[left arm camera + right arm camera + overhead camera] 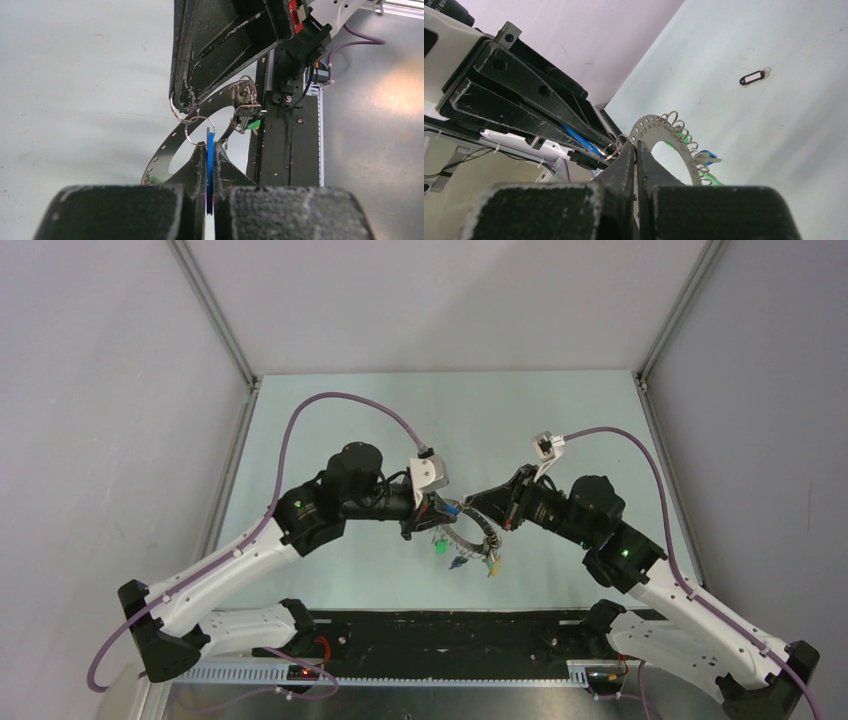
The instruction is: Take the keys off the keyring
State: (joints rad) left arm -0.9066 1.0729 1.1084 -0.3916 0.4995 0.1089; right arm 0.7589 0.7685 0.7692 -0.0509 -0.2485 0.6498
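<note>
Two arms meet over the middle of the bench [330,420], the left arm [240,555] reaching in from the near left corner and the right arm [690,610] from the near right corner. Between them the keyring [478,538] is held up off the bench. It is a flat band pierced with holes, and its other keys [457,562] dangle toward the near edge.

The right pincer [636,150] is closed together on the band's edge, clamping the keyring [659,131]. The left pincer [210,160] is closed just as tightly on one blue key [210,150], seen edge-on between its fingers.

That blue key lies on the left side of the band, so the left arm is the nearer one to it. Its long axis runs straight along the left fingers and points toward the right pincer. A small ring [200,131] links its top to a hole in the keyring [170,142], just beside the right fingertips. The coming move likely turns on this link, since the small ring must be worked out of its hole while the right side holds the band steady.

A black tag [754,78] lies alone on the bench, well apart.
</note>
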